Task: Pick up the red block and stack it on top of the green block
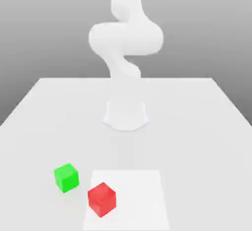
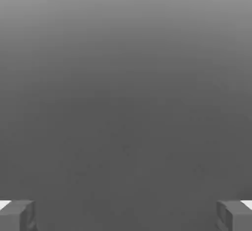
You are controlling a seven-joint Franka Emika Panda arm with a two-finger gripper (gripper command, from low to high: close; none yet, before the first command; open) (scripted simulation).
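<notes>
From my station I had the glossy red cube-shaped block [image 1: 102, 199] in the exterior view, low in the frame and left of centre, lying over the left part of a pale, flat rectangle [image 1: 140, 200] on the white tabletop [image 1: 197, 146]. The bright green cube-shaped block [image 1: 66, 178] sat to its left and a little higher in the frame, near it but apart. The white arm [image 1: 126, 38] stood at upper centre, and in the hand view the two-finger gripper [image 2: 126, 216] was spread wide with nothing between its fingers.

I took the red block for a light, rigid piece, likely plastic or painted wood, that would not give under a squeeze. Its smooth faces might have been a bit slippery, so I favoured a moderate, even grip over a hard one. The best hold looked to be from straight above, pads flat on two opposite upright faces, around mid-height. The block lay turned, with an edge towards the camera, so the wrist needed turning to match; pinched across corners, it would probably have twisted or squirted away. A level hold mattered too, since the green block's top offered little spare room.
</notes>
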